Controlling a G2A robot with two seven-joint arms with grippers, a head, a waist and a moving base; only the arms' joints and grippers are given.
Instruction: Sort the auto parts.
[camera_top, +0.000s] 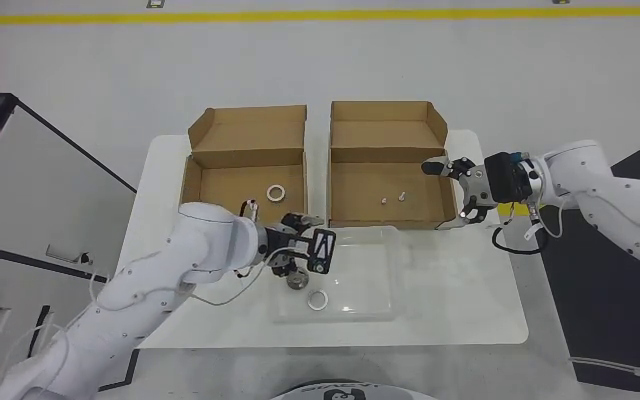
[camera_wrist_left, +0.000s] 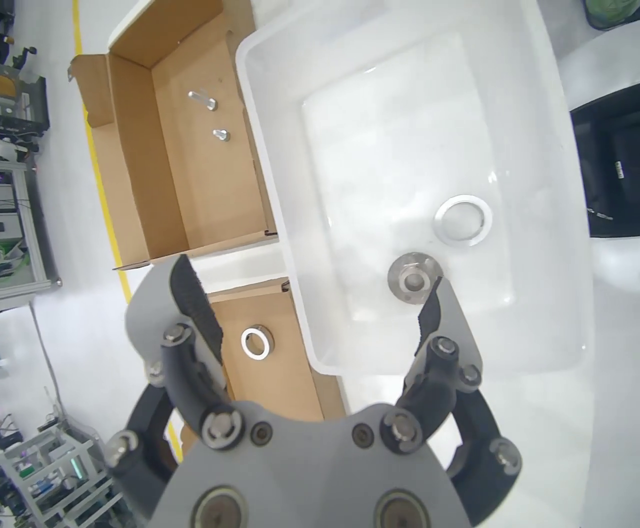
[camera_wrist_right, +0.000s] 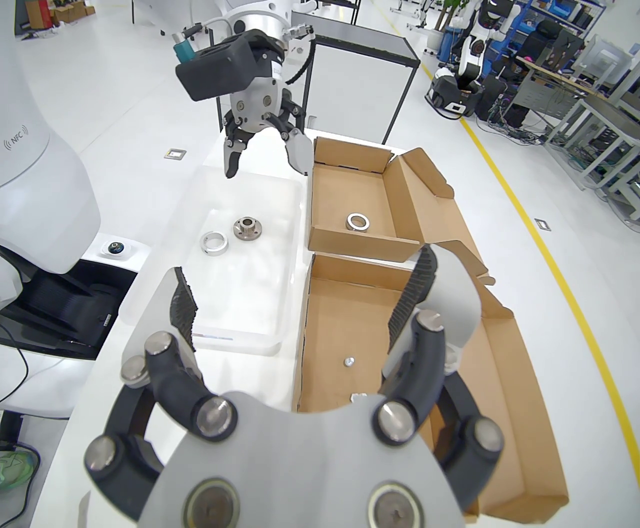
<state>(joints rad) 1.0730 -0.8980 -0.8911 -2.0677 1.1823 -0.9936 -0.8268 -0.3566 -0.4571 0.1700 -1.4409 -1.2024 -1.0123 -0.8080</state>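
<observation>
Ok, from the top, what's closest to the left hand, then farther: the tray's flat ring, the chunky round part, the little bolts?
1. Chunky round part, in the tray, beside the left hand.
2. Flat ring, in the tray too.
3. Little bolts, in a cardboard box.

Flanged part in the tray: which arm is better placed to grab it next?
Left. The left gripper, open, hangs over the tray right by the flanged part. The right gripper, also open, is farther off, at the outer edge of a cardboard box.
</observation>
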